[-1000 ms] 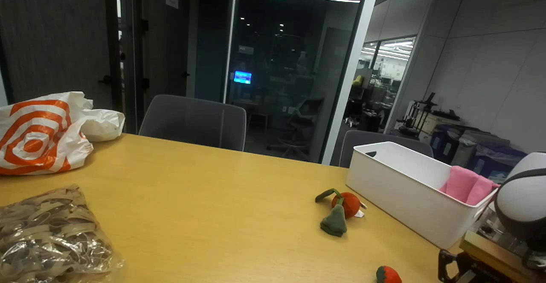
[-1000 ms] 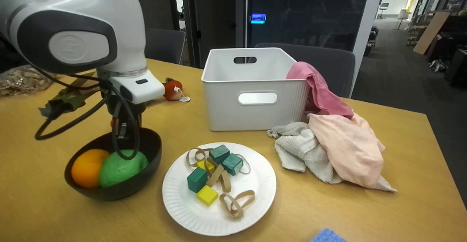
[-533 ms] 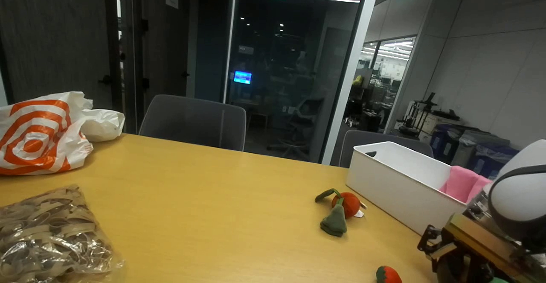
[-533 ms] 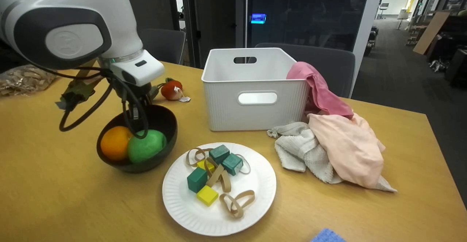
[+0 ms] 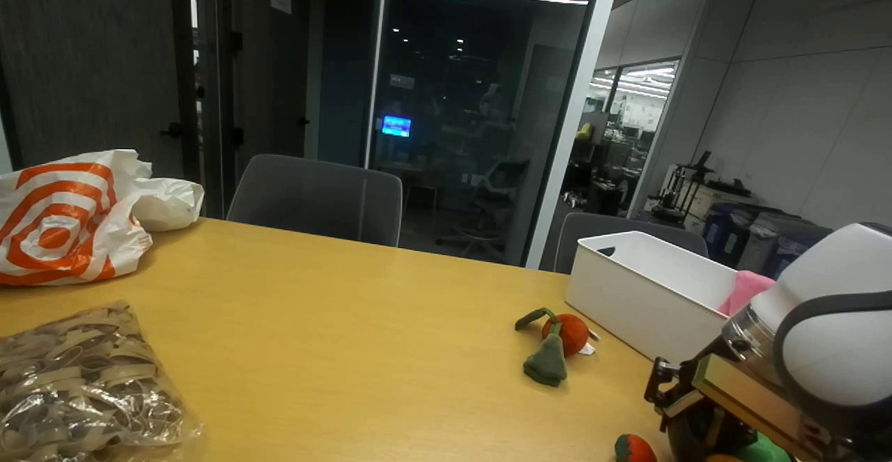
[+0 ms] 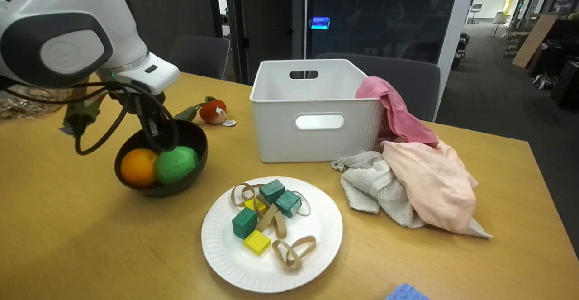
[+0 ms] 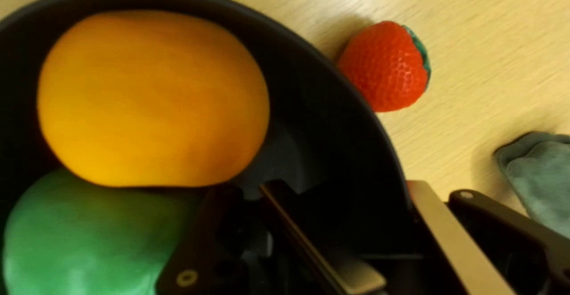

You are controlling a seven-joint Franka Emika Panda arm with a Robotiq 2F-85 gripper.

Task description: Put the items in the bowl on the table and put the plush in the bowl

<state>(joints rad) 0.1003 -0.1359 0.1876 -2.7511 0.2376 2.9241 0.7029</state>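
Grained table [image 7: 485, 63]; wrist view: gripper [image 7: 344, 187], lower right, jaws parted astride the rim of round bowl [image 7: 320, 112]; inside, smooth orange [image 7: 151, 99], upper left; cloth plush [image 7: 541, 177], right edge.

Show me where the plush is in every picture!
In an exterior view, the plush is right of centre.
In an exterior view, the plush is left of centre, above the middle.
In the wrist view, the plush is cut off at the right edge.
Landmark in all views: the green ball.
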